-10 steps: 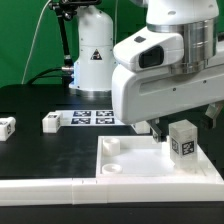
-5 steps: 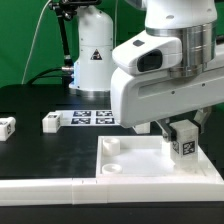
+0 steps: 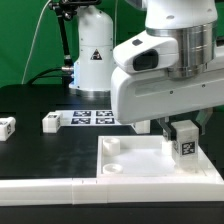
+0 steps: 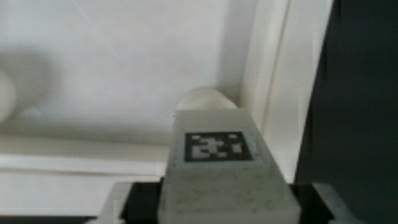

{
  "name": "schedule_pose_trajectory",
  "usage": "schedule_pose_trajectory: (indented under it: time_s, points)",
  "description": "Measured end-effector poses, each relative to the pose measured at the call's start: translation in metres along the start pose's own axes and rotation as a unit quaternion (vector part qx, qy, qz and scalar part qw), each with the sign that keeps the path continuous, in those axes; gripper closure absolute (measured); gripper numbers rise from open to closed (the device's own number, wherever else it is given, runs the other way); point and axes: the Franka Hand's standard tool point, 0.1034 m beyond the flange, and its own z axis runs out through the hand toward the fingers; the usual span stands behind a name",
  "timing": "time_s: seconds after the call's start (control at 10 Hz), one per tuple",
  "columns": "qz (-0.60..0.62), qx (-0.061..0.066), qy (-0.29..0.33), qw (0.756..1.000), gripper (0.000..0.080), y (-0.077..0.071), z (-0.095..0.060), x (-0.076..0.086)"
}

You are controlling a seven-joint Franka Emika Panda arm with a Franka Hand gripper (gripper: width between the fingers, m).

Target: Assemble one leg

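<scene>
grip: we saw two-finger gripper [image 3: 181,127] closed on small white tagged plastic leg block [image 3: 183,143].
axis: upright, directly under gripper.
target: flat white square panel [image 3: 128,166] below; possibly touching, view unclear.

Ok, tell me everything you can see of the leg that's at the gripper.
The leg is a small white plastic-looking block, upright, a black-and-white square tag on one face. The gripper clamps its upper end. It is over the corner of the white panel at the exterior view's right; whether it touches the panel cannot be told.
</scene>
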Motion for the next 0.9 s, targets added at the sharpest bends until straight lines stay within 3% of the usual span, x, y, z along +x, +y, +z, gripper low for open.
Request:
schedule_pose_trajectory:
  time_s: [0.2,0.5,0.9]
  points:
    - [0.125,0.002,0.006,0.992,0.0509,-0.0011,0.0006,-0.0015]
    - [0.314,0.012,0.007,0.949,0.0509,-0.0002,0.0009,-0.0008]
    - [0.548,0.015,0.007,0.836,0.0509,-0.0042,0.0017,-0.0017]
